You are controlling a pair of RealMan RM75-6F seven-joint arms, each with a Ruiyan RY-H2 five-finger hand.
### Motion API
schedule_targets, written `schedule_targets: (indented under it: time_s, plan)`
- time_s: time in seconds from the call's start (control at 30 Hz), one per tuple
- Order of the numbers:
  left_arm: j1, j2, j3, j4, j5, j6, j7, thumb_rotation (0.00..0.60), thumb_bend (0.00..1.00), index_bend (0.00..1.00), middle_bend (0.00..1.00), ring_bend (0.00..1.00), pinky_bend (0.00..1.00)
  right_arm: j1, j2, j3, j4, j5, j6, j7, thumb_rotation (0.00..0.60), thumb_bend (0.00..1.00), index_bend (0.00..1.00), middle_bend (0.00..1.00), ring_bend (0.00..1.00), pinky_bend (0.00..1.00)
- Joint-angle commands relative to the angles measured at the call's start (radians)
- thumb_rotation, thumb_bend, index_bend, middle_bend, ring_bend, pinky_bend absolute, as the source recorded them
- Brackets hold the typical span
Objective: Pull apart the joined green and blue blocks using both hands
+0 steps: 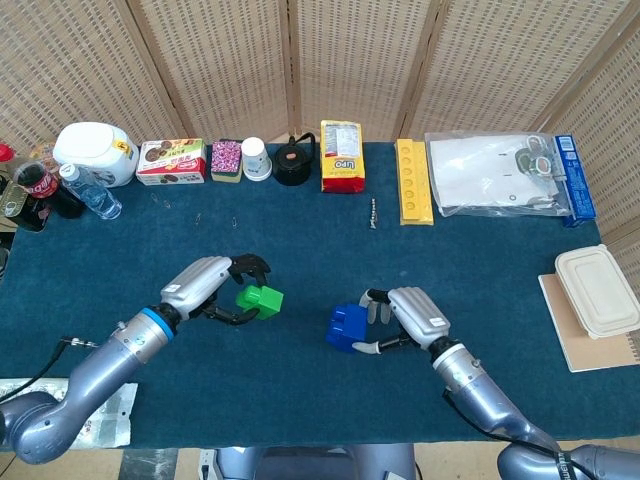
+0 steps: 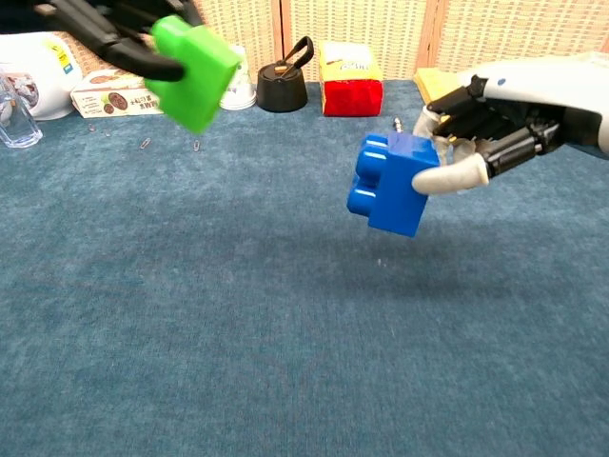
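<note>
Head view: blue tablecloth (image 1: 300, 240), wicker screens (image 1: 350, 60) (each robot hand clutching one block).

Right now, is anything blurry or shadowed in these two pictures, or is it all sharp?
Head view: even light, everything crisp, no glare. Chest view: the green block looks slightly smeared in the left hand, which is cut off at the top edge; the blue block in the right hand is sharp, with a soft shadow on the blue cloth beneath.
</note>
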Motion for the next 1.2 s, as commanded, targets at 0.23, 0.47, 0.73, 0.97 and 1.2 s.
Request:
schedule_targets:
  time_s: [0.23, 0.47, 0.73, 0.97, 1.2]
  plan:
    - [0.171, 0.071, 0.125, 0.051, 0.259, 0.125, 0.025, 0.56, 0.46, 0.59, 0.3, 0.32, 0.37, 0.013, -0.116, -0.031, 0.184, -0.036, 0.059, -0.174, 0.374, 0.22, 0.58, 0.53, 0.51, 0.42]
    - [0.231, 0.049, 0.172, 0.118, 0.359, 0.193, 0.043, 0.561, 0.46, 0.59, 0.3, 0.32, 0.36, 0.013, -0.168, -0.038, 0.282, -0.046, 0.073, -0.209, 0.373, 0.22, 0.55, 0.51, 0.46, 0.38]
    - [0.236, -0.029, 0.176, 0.192, 0.392, 0.229, 0.113, 0.558, 0.45, 0.59, 0.3, 0.32, 0.35, 0.013, -0.197, -0.047, 0.342, -0.035, 0.071, -0.269, 0.37, 0.22, 0.44, 0.4, 0.35, 0.32]
    - [0.205, -0.137, 0.169, 0.272, 0.412, 0.236, 0.244, 0.565, 0.45, 0.59, 0.3, 0.32, 0.31, 0.007, -0.175, -0.055, 0.31, -0.032, 0.082, -0.336, 0.368, 0.21, 0.25, 0.29, 0.27, 0.26]
    - [0.171, -0.256, 0.157, 0.364, 0.392, 0.226, 0.332, 0.57, 0.44, 0.59, 0.3, 0.25, 0.28, -0.015, -0.129, -0.06, 0.222, -0.064, 0.135, -0.382, 0.373, 0.2, 0.21, 0.26, 0.24, 0.24]
